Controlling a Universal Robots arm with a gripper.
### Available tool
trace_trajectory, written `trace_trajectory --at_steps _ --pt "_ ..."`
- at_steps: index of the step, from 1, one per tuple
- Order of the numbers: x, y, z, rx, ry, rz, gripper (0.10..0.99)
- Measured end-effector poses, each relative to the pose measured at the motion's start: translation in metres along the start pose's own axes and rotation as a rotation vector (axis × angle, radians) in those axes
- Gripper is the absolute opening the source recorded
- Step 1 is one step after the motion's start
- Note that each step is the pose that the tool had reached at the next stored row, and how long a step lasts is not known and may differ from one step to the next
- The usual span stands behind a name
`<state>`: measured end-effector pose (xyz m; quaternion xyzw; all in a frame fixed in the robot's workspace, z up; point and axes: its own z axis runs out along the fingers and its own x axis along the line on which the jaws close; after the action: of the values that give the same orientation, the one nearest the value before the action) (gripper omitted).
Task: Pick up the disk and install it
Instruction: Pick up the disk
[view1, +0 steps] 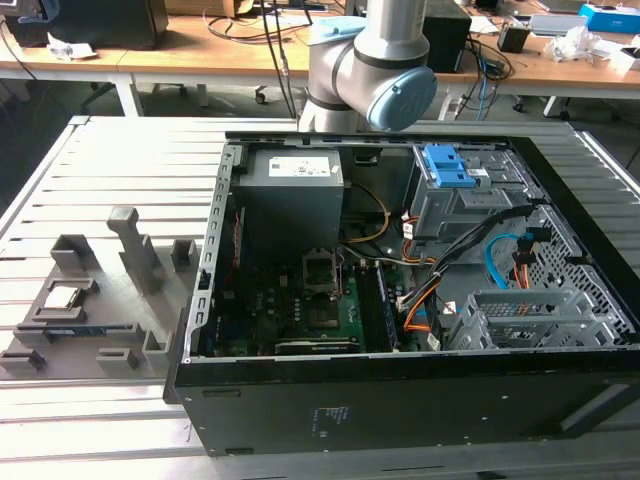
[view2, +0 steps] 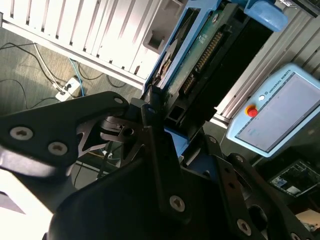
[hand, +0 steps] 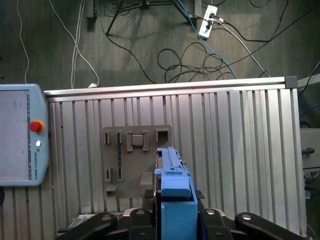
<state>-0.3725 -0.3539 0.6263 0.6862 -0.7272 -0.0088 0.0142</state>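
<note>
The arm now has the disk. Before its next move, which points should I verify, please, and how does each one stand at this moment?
1. Grip on the disk: ok. The gripper has its jaws shut on it in both wrist views.
2. Disk out of the grey fixture: ok. The first wrist view shows it held clear above the fixture.
3. Computer case open: ok. Its inside faces up in the exterior view.
4. Drive cage free to take a disk: cannot tell.
5. Cables clear of the cage: not ok. A black cable bundle runs close beside it and might snag.
</note>
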Motion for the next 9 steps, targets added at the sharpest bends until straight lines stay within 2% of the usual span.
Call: trace_trajectory --at_steps 4,5,6,9 --pt "0.0001 -0.0001 0.0000 0.000 -0.0001 0.000 0.369" --pt "0.0000 -0.0022 -0.0001 0.000 0.0000 0.000 0.369" --pt "-0.0005 -0.0094 -0.0003 0.000 0.0000 0.000 0.369" --pt "-0.0014 -0.0243 -0.0009 0.000 0.0002 0.000 0.369"
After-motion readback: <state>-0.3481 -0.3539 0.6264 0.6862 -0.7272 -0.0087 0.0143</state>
